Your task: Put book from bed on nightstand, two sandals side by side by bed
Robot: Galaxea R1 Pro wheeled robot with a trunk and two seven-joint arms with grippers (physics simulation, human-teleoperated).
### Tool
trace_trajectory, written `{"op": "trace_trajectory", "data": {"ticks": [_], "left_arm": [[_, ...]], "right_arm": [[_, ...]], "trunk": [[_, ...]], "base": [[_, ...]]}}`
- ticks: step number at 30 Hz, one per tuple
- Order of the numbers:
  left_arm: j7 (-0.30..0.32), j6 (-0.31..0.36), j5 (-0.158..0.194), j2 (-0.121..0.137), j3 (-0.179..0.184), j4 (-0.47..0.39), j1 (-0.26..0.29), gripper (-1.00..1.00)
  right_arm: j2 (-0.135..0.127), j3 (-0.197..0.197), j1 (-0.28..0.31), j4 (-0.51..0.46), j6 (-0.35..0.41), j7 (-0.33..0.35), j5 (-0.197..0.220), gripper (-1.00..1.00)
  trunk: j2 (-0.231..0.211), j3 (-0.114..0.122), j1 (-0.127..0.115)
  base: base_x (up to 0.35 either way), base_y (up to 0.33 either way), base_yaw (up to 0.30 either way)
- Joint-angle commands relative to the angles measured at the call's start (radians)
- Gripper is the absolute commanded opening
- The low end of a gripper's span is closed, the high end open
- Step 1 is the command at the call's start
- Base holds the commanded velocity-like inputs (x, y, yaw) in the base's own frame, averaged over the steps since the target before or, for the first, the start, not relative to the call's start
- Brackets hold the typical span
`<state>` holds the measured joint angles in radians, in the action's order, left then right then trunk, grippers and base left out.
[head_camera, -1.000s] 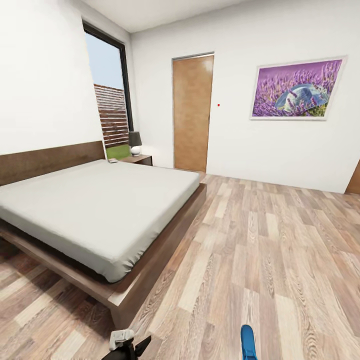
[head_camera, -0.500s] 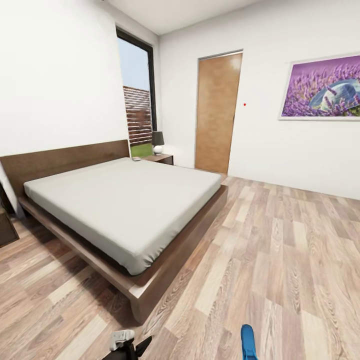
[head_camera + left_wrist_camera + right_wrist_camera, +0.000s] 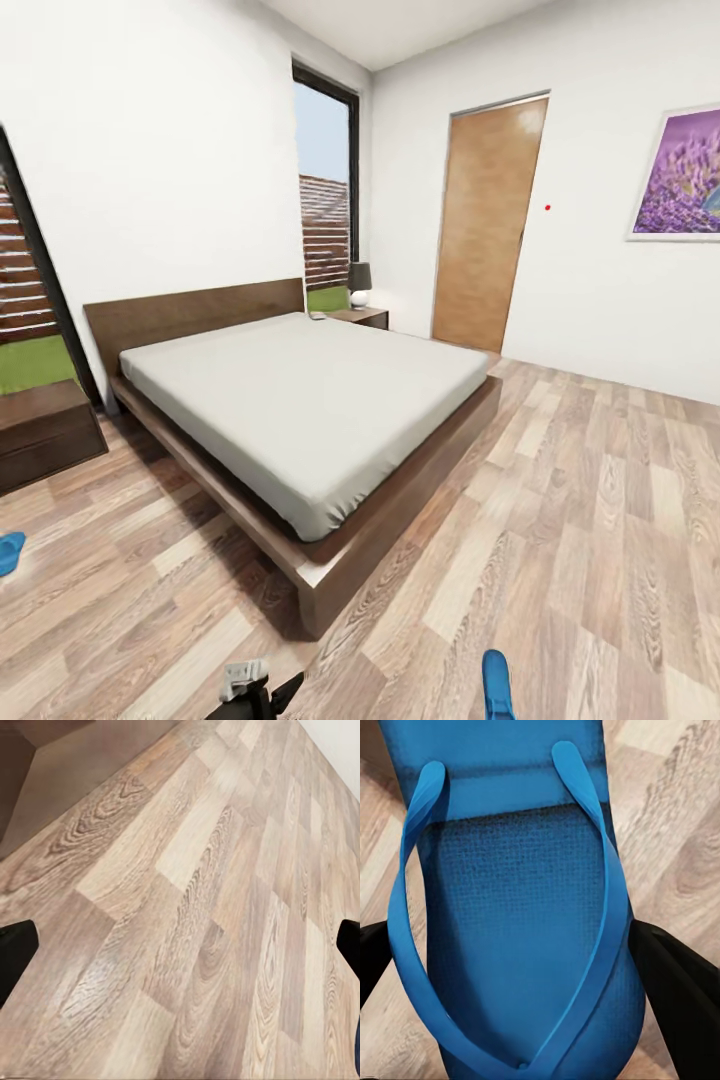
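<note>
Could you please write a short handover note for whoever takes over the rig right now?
Right gripper: shut on one blue sandal, held over the wood floor.
Left gripper: open, nothing between its fingers.
Second sandal: on the floor at the head view's left edge, near the nightstand.
Bed: mattress bare; no book visible on it. A small pale item lies on the far nightstand by the lamp, too small to identify.
Left: set both sandals side by side beside the bed, confirm the book.
</note>
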<state>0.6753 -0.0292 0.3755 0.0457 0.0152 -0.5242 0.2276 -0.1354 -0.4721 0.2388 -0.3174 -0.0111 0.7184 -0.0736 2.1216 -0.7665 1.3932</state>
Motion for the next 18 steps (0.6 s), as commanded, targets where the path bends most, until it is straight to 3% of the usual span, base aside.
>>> {"op": "trace_trajectory", "data": {"ticks": [1, 18], "left_arm": [[0.003, -0.003, 0.003, 0.000, 0.002, 0.002, 0.001, 1.00], [0.001, -0.003, 0.004, 0.000, 0.002, 0.003, 0.001, 1.00]], "right_arm": [[0.000, -0.008, 0.001, 0.000, -0.001, 0.005, -0.008, -1.00], [0.000, -0.010, 0.001, 0.000, -0.001, 0.004, -0.008, -1.00]], "trunk": [[0.000, -0.001, 0.000], [0.000, -0.001, 0.000]], "base": [[0.000, 0.000, 0.291], [0.000, 0.000, 0.291]]}}
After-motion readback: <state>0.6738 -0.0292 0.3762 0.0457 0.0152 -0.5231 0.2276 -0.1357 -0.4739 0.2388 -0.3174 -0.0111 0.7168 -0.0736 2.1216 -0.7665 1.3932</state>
